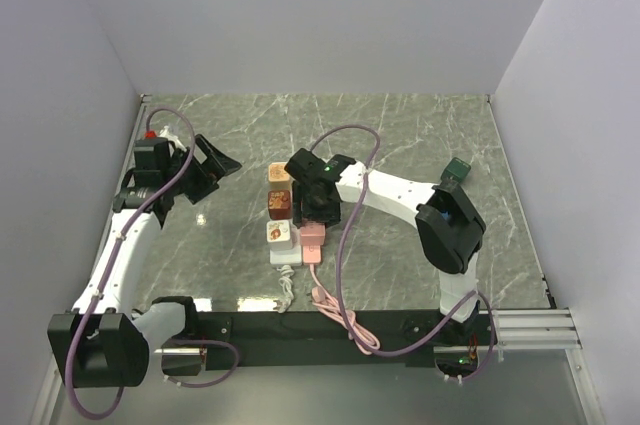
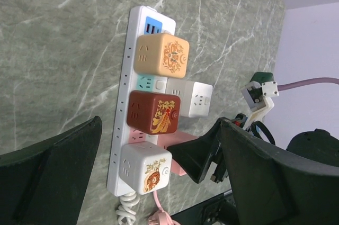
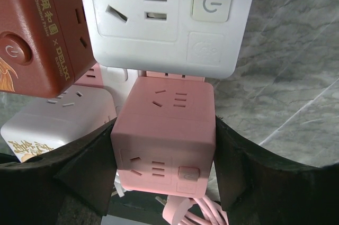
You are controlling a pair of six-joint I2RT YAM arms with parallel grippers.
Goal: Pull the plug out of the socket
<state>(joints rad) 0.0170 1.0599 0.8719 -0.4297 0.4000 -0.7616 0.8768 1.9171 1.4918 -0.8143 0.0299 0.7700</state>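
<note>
The pink cube plug sits on the near end of the pink power strip, about midway across the worktop and closer to its near edge. The right gripper pinches it, one pad against each side. A brown-red cube and a white cube crowd just to its left. The pink cable trails off the near edge. Towards the left edge, the left gripper hangs spread wide, holding nothing.
</note>
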